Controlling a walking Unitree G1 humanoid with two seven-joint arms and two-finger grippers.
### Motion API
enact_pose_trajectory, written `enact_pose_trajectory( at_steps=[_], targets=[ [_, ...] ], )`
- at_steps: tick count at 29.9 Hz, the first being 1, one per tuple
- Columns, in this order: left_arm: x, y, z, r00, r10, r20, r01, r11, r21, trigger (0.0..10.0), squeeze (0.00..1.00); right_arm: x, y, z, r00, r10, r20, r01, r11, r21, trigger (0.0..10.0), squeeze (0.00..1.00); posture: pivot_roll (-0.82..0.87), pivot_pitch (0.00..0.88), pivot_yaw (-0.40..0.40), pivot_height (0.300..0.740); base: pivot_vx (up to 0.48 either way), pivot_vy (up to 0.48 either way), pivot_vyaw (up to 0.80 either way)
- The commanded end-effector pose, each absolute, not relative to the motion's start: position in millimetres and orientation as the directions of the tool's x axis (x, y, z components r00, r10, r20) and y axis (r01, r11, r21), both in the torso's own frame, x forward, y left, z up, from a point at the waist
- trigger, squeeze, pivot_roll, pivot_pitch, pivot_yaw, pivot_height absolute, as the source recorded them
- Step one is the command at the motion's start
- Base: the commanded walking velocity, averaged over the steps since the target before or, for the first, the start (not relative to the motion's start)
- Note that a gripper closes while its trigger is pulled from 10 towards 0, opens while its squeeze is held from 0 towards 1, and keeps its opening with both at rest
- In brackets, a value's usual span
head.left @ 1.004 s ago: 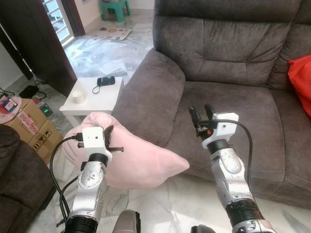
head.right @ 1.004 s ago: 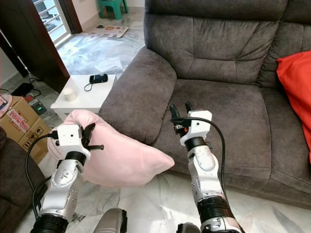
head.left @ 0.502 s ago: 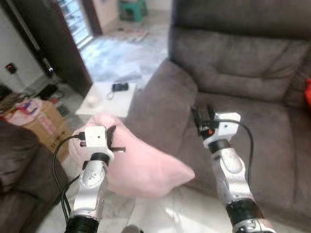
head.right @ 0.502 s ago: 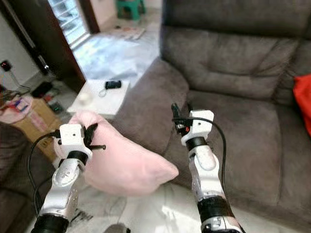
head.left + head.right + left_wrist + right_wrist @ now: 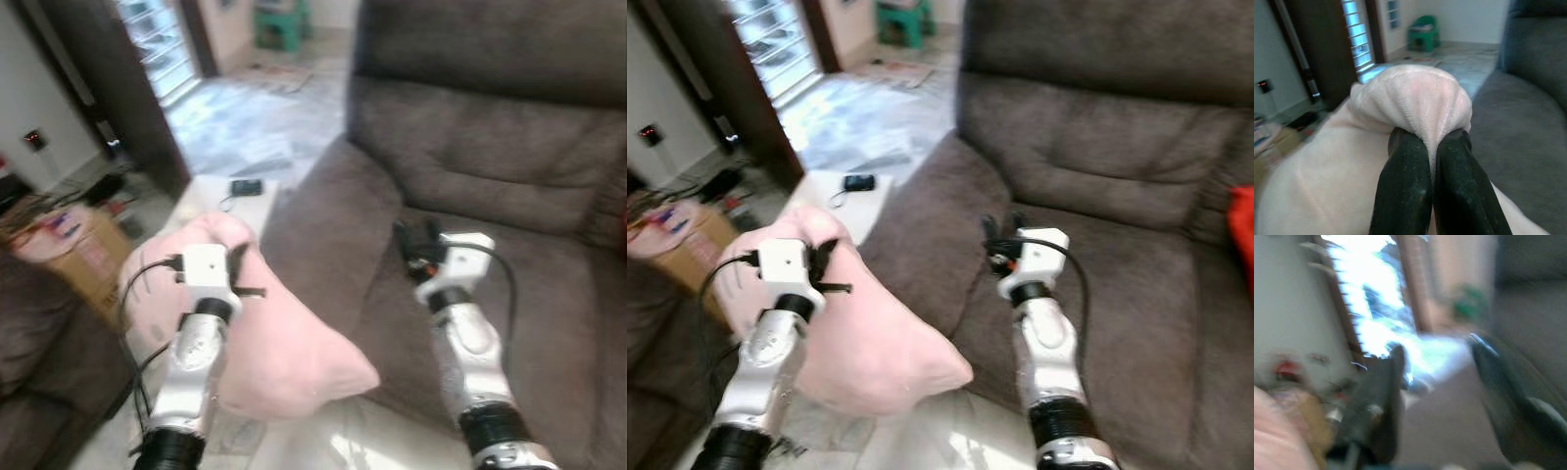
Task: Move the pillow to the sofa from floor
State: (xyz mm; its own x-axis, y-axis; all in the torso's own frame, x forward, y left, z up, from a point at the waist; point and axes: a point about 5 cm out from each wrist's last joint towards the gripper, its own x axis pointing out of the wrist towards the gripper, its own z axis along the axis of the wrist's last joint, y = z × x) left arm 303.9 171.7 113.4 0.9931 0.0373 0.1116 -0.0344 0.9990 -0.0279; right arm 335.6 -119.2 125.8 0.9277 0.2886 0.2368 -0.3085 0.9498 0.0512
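The pink pillow point(image 5: 284, 343) is held clear of the floor beside the sofa's point(image 5: 490, 176) near arm, a fold clamped in the left claw point(image 5: 1432, 161), while the empty right claw point(image 5: 1435, 382) is spread apart; placement on the seat is left.

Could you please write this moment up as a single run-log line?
left tool: shut on pink pillow, held off floor | right tool: open, empty, over sofa seat | pillow not yet on sofa
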Motion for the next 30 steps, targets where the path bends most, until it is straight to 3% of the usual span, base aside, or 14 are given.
enact_pose_trajectory(
  at_steps=[1,12,17,18,19,25,27,30],
  targets=[
    [310.5,156.6,145.4,0.968,-0.009,0.251,0.019,0.999,-0.037,10.0,0.0,334.4,-140.2,119.0,0.945,0.261,0.199,-0.272,0.962,0.034,10.0,0.0,-0.03,0.009,0.105,0.74,0.0,0.0,0.0],
    [311.6,155.1,146.0,0.968,-0.015,0.249,0.026,0.999,-0.039,10.0,0.0,330.9,-167.2,114.3,0.88,0.47,0.068,-0.457,0.877,-0.147,10.0,0.0,-0.04,0.013,0.104,0.74,0.0,0.0,0.0],
    [312.8,150.9,145.9,0.969,-0.022,0.248,0.034,0.998,-0.044,10.0,0.0,318.8,-174.6,102.5,0.773,0.628,-0.089,-0.629,0.743,-0.228,10.0,0.0,-0.05,0.013,0.1,0.74,0.0,0.0,0.0],
    [313.0,150.7,145.9,0.969,-0.022,0.248,0.034,0.998,-0.045,10.0,0.0,317.3,-175.1,100.4,0.76,0.64,-0.11,-0.646,0.727,-0.235,10.0,0.93,-0.05,0.015,0.099,0.74,0.0,0.0,0.0],
    [313.2,150.4,145.9,0.969,-0.023,0.248,0.035,0.998,-0.046,10.0,0.0,313.5,-174.8,95.2,0.728,0.668,-0.154,-0.684,0.692,-0.232,10.0,1.0,-0.05,0.016,0.099,0.74,0.0,0.0,0.0],
    [313.2,150.7,145.8,0.969,-0.023,0.247,0.035,0.998,-0.045,10.0,0.0,301.8,-173.9,79.4,0.634,0.72,-0.282,-0.773,0.589,-0.235,10.0,1.0,-0.05,0.024,0.096,0.74,0.0,0.0,0.0],
    [312.9,150.9,145.3,0.969,-0.022,0.245,0.034,0.998,-0.046,10.0,0.0,290.4,-172.5,67.2,0.534,0.756,-0.379,-0.845,0.493,-0.208,10.0,1.0,-0.05,0.024,0.096,0.74,0.0,0.0,0.0],
    [313.1,149.4,145.2,0.969,-0.027,0.245,0.039,0.998,-0.045,10.0,0.0,281.5,-171.1,57.9,0.466,0.768,-0.438,-0.883,0.434,-0.179,10.0,1.0,-0.05,0.02,0.094,0.74,0.0,0.0,0.0]
  ],
)
